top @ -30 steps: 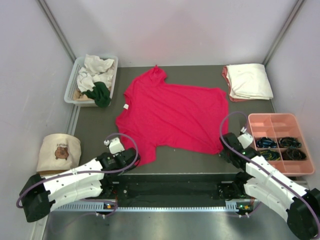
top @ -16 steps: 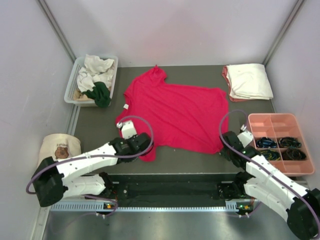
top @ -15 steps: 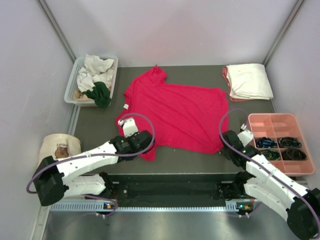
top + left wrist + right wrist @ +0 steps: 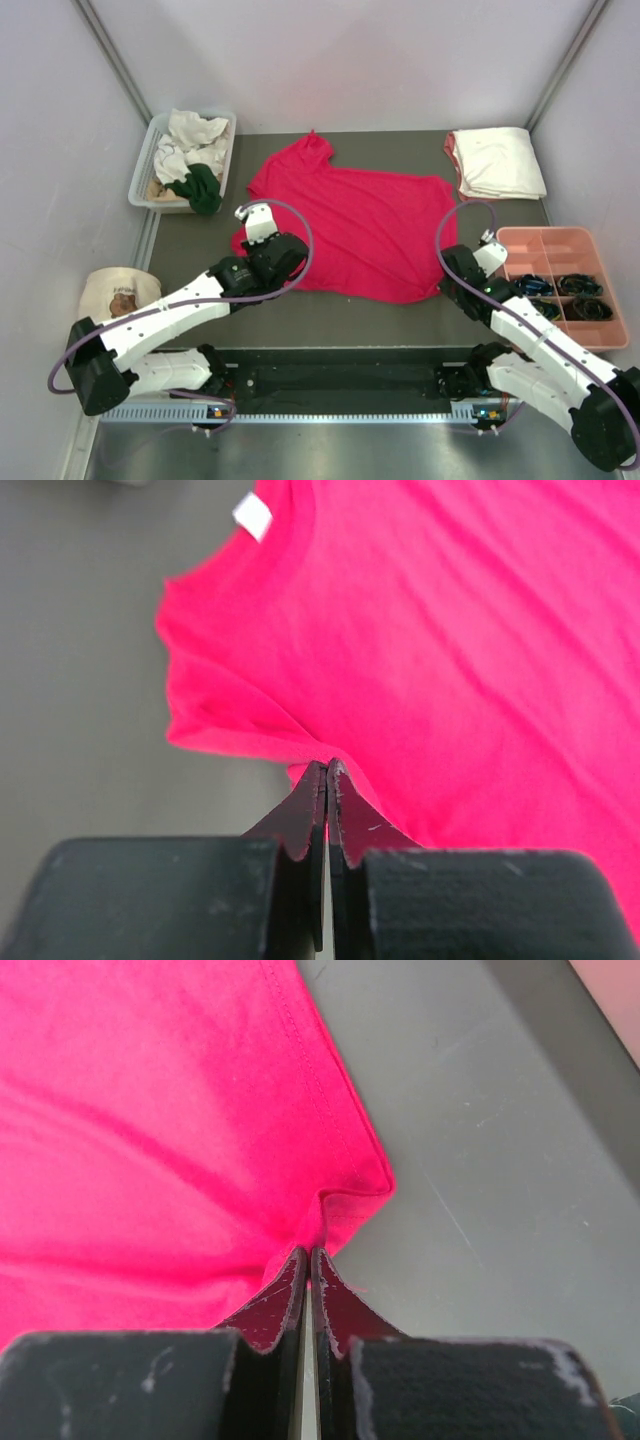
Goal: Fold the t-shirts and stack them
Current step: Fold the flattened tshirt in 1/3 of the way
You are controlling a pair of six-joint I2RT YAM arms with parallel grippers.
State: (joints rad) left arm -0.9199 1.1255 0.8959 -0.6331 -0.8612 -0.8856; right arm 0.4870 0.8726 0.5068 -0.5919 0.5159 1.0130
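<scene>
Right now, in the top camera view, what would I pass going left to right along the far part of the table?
white basket of crumpled t-shirts → red t-shirt, spread flat → folded cream-white t-shirt stack

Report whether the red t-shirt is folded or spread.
Spread, not yet folded: the red t-shirt lies open and flat, with the left pincer and right pincer each shut on a near corner.

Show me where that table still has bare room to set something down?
Bare table shows along the back, between the red t-shirt and the folded stack, and in a strip along the near edge in front of the shirt. The left is crowded by the basket, the right by the pink tray.
</scene>
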